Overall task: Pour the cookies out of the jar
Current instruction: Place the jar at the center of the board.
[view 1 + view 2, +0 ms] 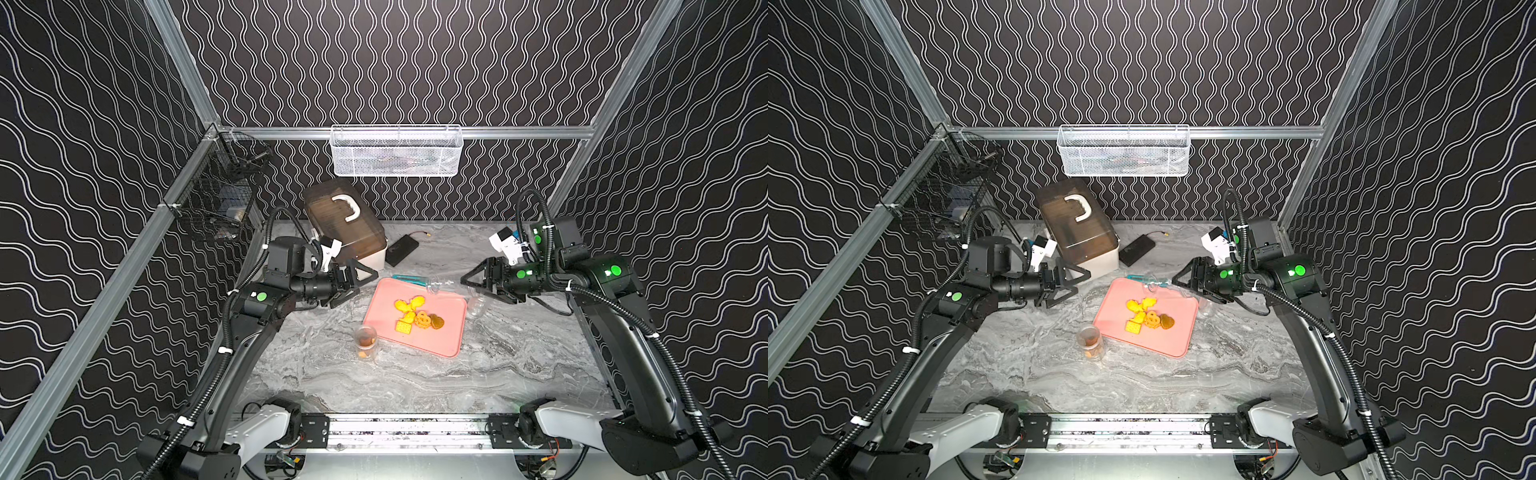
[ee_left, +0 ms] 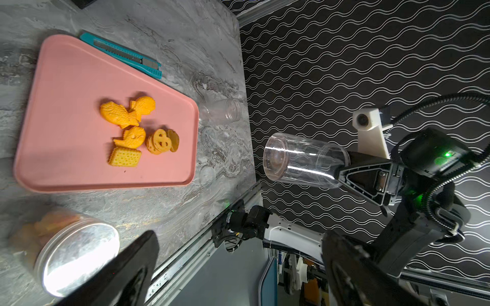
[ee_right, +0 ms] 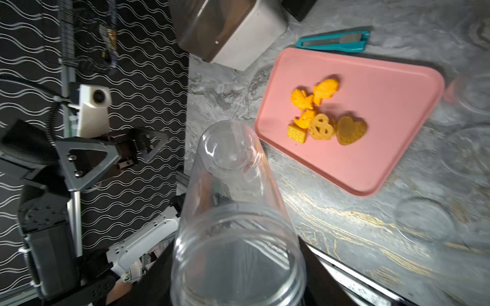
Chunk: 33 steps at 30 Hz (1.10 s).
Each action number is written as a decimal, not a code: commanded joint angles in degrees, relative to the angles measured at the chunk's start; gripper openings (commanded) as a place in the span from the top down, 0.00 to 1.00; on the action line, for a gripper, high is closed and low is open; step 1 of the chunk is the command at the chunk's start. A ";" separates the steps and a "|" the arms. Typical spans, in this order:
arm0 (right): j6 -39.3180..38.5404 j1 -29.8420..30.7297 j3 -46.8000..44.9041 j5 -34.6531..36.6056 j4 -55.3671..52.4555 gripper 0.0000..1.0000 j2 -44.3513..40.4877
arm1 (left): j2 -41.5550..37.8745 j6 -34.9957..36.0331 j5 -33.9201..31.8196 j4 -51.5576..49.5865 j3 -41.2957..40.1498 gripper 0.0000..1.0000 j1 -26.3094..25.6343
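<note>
- Grey marbled table (image 1: 415, 382); black wavy-lined walls (image 1: 83, 166) around it.
- Cookies (image 1: 417, 316) heaped on pink tray (image 1: 384, 299), mid-table.
- Right gripper (image 2: 340, 172) clamps the clear, empty jar (image 2: 299, 161) beside the tray; left gripper (image 1: 358, 287) jaws spread wide.

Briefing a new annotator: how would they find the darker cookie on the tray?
Start at the pink tray on the marble table. In its cookie cluster, go to the end toward the right arm, beside the pretzel-shaped piece. That heart cookie alone is brown; the rest are yellow-orange.
</note>
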 commanded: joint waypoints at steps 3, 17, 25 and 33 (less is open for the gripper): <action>-3.07 0.39 0.61 6.24 -11.38 0.38 -0.65 | 0.40 6.37 -0.82 -4.56 1.38 0.01 -0.35; 0.17 5.78 -14.76 15.20 -14.96 0.39 -7.05 | -0.13 9.32 -1.28 -6.66 -1.22 0.01 -0.57; 5.52 13.36 -25.06 21.16 -10.10 0.39 -8.42 | -1.23 9.84 -1.85 -7.38 -3.00 0.01 -0.62; 8.70 17.26 -32.05 24.52 -6.09 0.39 -8.13 | -1.53 10.18 -2.03 -7.31 -4.81 0.01 -0.62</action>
